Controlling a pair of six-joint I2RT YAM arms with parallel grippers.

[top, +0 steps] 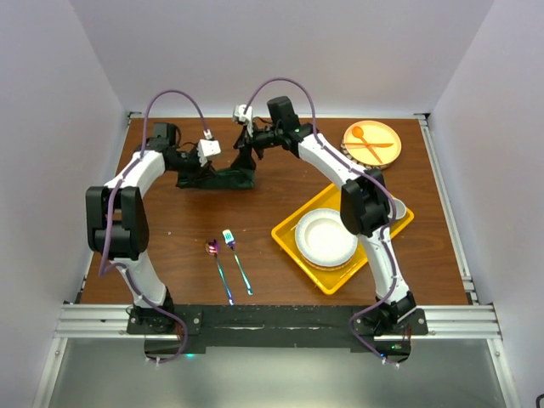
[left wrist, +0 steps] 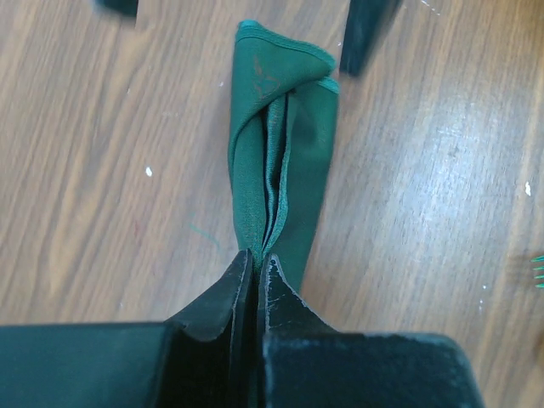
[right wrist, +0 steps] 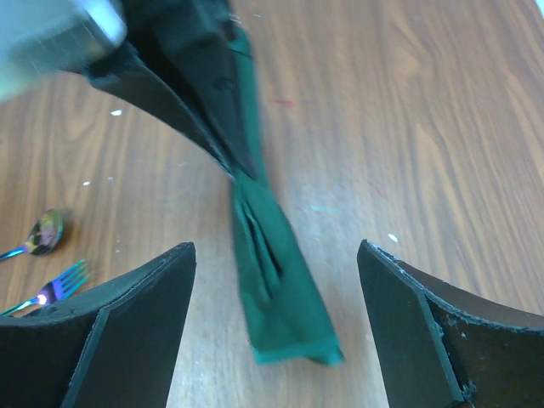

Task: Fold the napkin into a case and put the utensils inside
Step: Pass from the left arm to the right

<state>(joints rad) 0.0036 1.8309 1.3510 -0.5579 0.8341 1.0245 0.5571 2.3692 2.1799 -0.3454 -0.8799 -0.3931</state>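
Note:
The dark green napkin (top: 223, 179) lies at the back of the table as a narrow folded strip (left wrist: 285, 144). My left gripper (left wrist: 257, 259) is shut on its middle, pinching the layers together. My right gripper (right wrist: 274, 246) hangs open just above the strip's right end (right wrist: 289, 314), one finger on either side and neither touching the cloth. The left gripper (right wrist: 200, 102) shows at the strip's middle in the right wrist view. The iridescent spoon (top: 218, 268) and fork (top: 237, 259) lie side by side near the front, seen too as spoon (right wrist: 42, 231) and fork (right wrist: 58, 286).
A yellow tray (top: 291, 231) holding a white plate (top: 325, 238) sits at the right. An orange plate (top: 384, 155) with an orange spoon and fork is at the back right. White walls close in the table on three sides.

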